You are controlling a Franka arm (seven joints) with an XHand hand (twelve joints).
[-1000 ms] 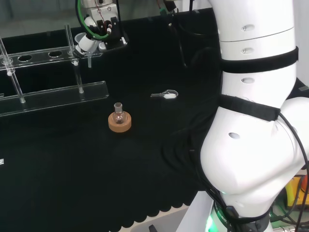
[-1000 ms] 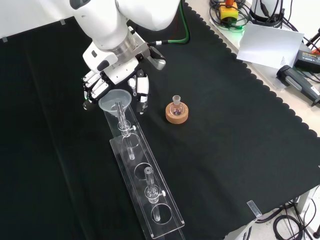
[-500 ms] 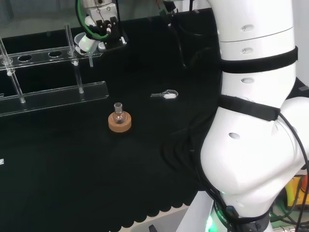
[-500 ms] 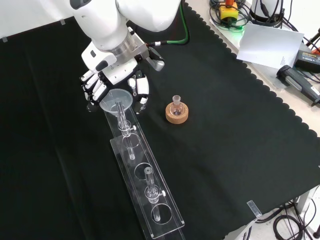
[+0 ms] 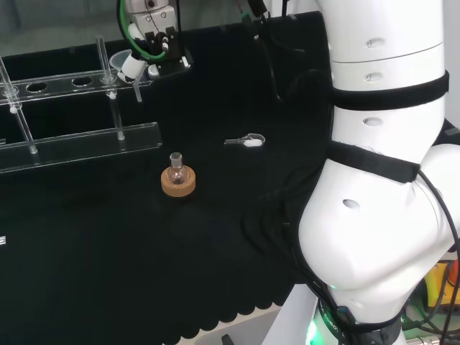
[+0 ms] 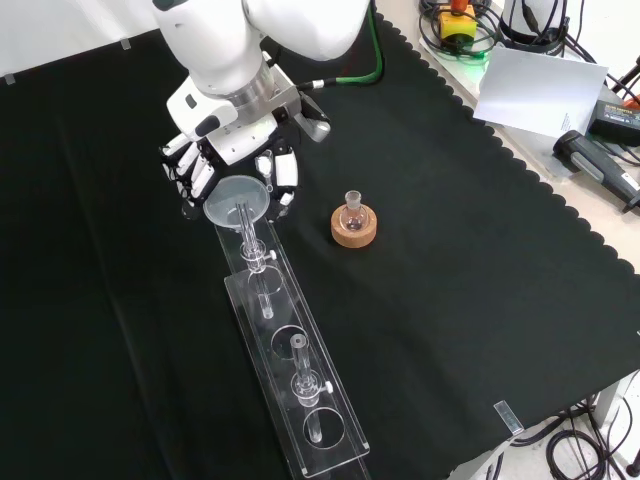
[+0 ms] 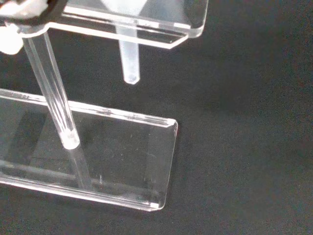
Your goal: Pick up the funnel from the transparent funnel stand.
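The clear funnel (image 6: 238,199) sits in the end hole of the transparent funnel stand (image 6: 292,352), directly below the hand (image 6: 228,152). Curled fingers (image 6: 192,176) lie on one side of the funnel's bowl and the thumb (image 6: 285,181) on the other. In the head view the hand (image 5: 147,43) is over the funnel (image 5: 131,69) at the right end of the stand (image 5: 79,147). The wrist view shows the funnel's stem (image 7: 130,61) hanging through the stand's upper shelf (image 7: 168,27), above the base plate (image 7: 127,161).
A small round flask on a cork ring (image 6: 354,226) stands right of the stand in the front view and appears as the same flask on its cork ring (image 5: 177,180) in the head view. A small spoon (image 5: 246,141) lies on the cloth. The arm's white links (image 5: 381,180) are at the right.
The hand has stayed nearly in place and closed in round the funnel's bowl. The funnel's top has moved a little with it.
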